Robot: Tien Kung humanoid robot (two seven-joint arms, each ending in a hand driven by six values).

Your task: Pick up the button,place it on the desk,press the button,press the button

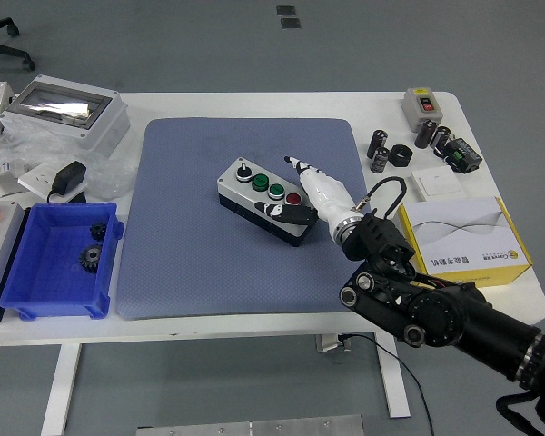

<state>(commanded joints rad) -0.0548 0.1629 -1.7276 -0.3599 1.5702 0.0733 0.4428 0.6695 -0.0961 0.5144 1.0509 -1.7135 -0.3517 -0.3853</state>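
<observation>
Blue-grey mat [200, 263], covering the middle of the white table [254, 322], is serving as landmark and work surface.

Item 1: button box [259, 198], grey body, black sides, is lying flat and slanted near the mat's centre, already set down. Its top is facing up, showing a black selector, two green buttons and one red button in a row, all reachable from above.

Item 2: right hand [311, 193], white shell with black digits, is reaching in from beyond the mat's right edge. It is grasping nothing; one finger is stretching past the box's far side while a black digit [289, 214] is lying over the box's right end beside the red button, the two spread wide apart. Contact with the button cannot be confirmed.

Item 3: left hand is not showing.

Item 4: blue bin [59, 263], holding two black gears, is sitting just left of the mat, clear of the work.

Item 5: yellow-and-white carton [468, 238] is resting right of the mat.
</observation>
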